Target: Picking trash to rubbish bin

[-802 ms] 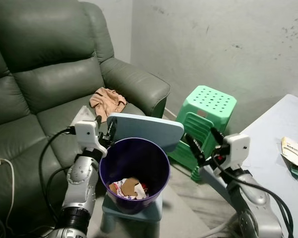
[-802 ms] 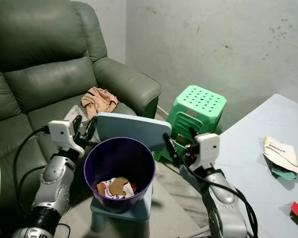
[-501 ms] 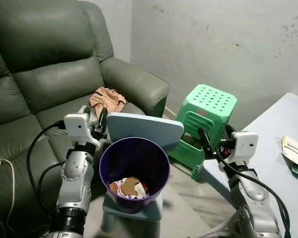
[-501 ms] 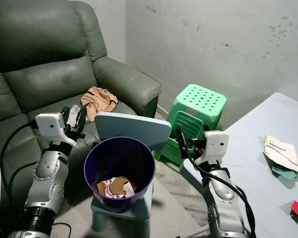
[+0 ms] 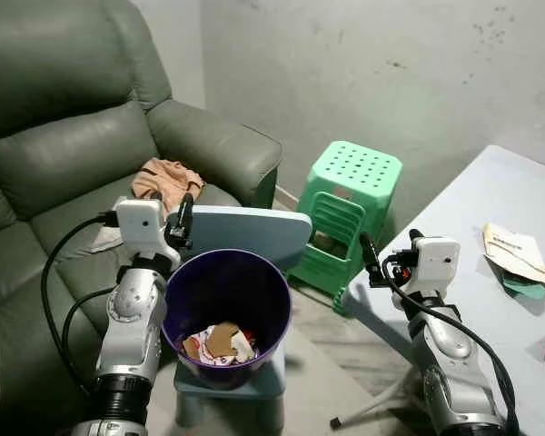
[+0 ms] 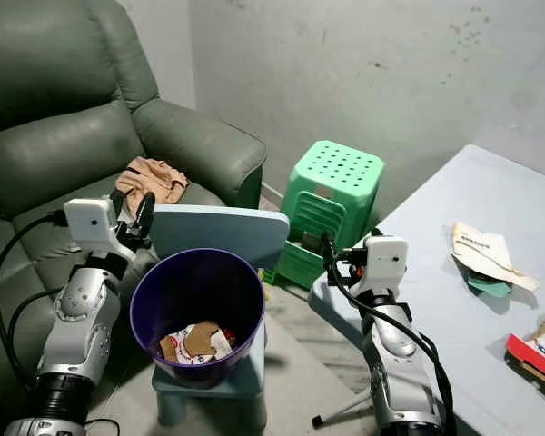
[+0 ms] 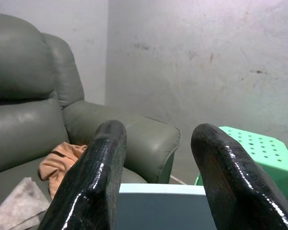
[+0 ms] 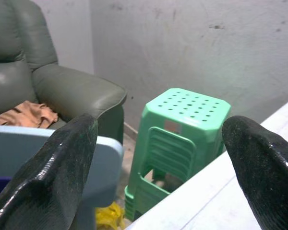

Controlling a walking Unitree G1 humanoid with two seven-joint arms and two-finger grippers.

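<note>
A purple rubbish bin [image 5: 247, 289] stands on a small light-blue chair [image 5: 251, 234], in front of me. Crumpled paper and wrapper trash [image 5: 217, 342] lies in its bottom. My left gripper [image 5: 179, 216] is held up beside the bin's left rim, against the chair back, open and holding nothing [image 7: 158, 133]. On the right, my right gripper [image 5: 383, 251] points forward between the bin and the table, open wide and also without anything in it [image 8: 161, 127]. A folded paper [image 5: 514, 251] and a red box [image 6: 538, 349] lie on the pale table [image 5: 490, 200].
A grey-green leather sofa [image 5: 64, 154] fills the left side, with a beige cloth [image 5: 163, 174] on its seat. A green plastic stool [image 5: 349, 205] stands by the wall between bin and table. Black cables [image 5: 54, 282] hang from my left arm.
The camera has turned right, toward the table. My left gripper stayed beside the bin's rim. My right gripper drew back from the bin and turned.
</note>
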